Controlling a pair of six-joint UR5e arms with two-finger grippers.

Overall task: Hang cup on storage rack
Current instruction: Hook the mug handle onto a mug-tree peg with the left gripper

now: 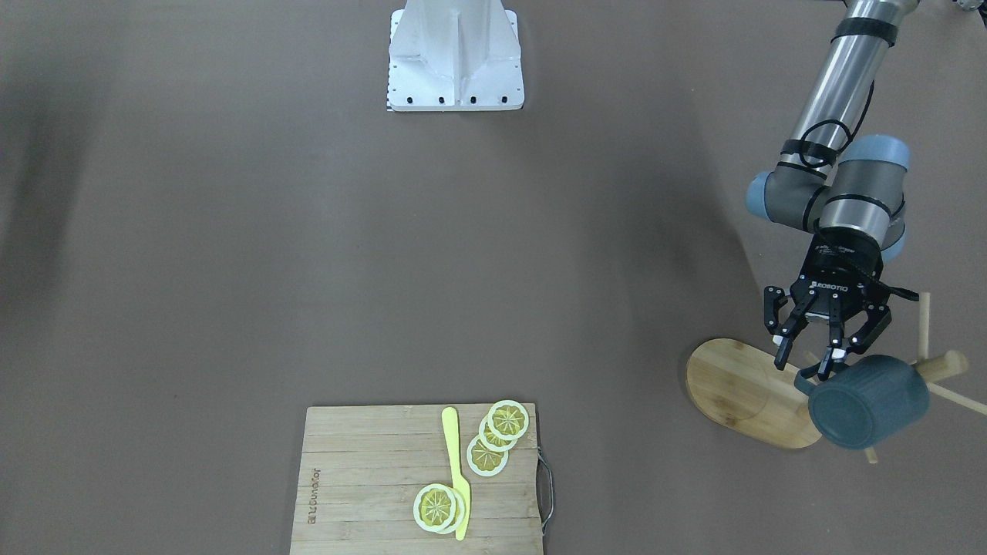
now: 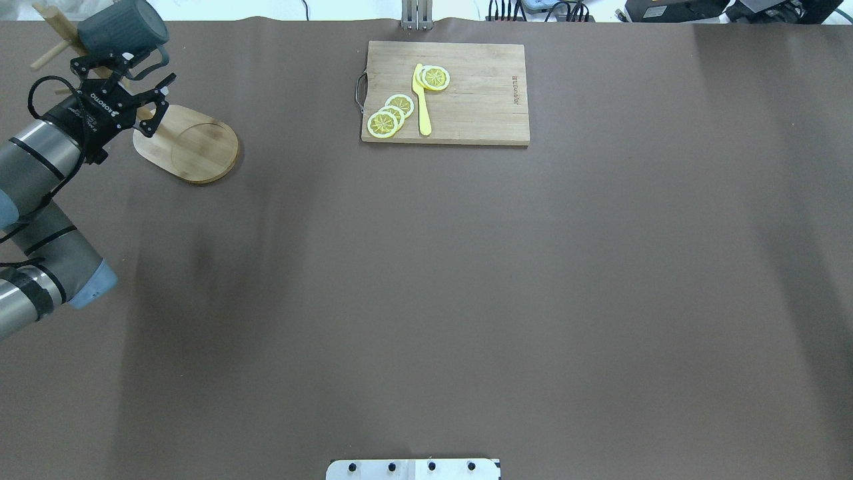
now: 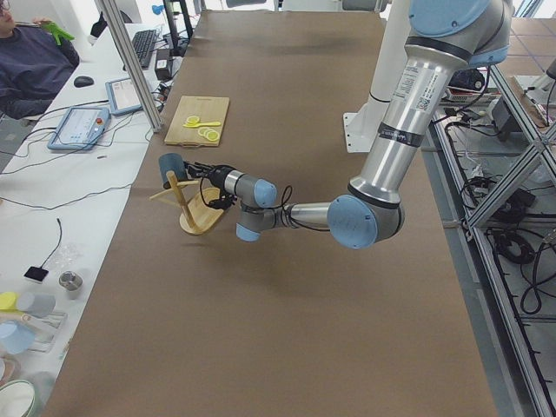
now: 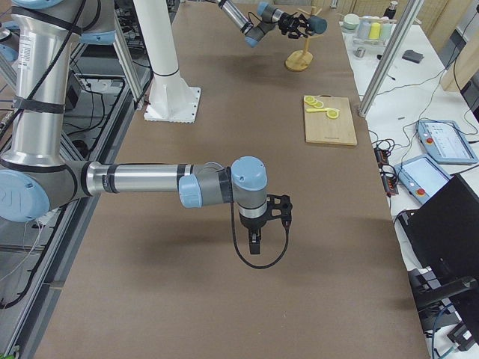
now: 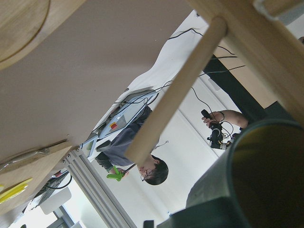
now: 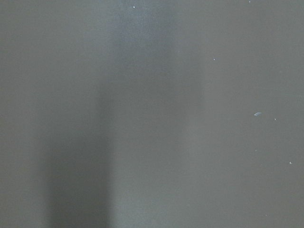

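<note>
Partly the cup (image 1: 867, 401) masks the storage rack (image 1: 740, 385) — left tool (image 1: 804, 365) spread alongside.

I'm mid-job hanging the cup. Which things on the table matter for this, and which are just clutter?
Part of the job:
- cup, up among the rack's pegs
- storage rack
- left gripper, open, close by the cup

Just lying about:
- cutting board
- lemon slices, on the board
- yellow knife, on the board
</note>
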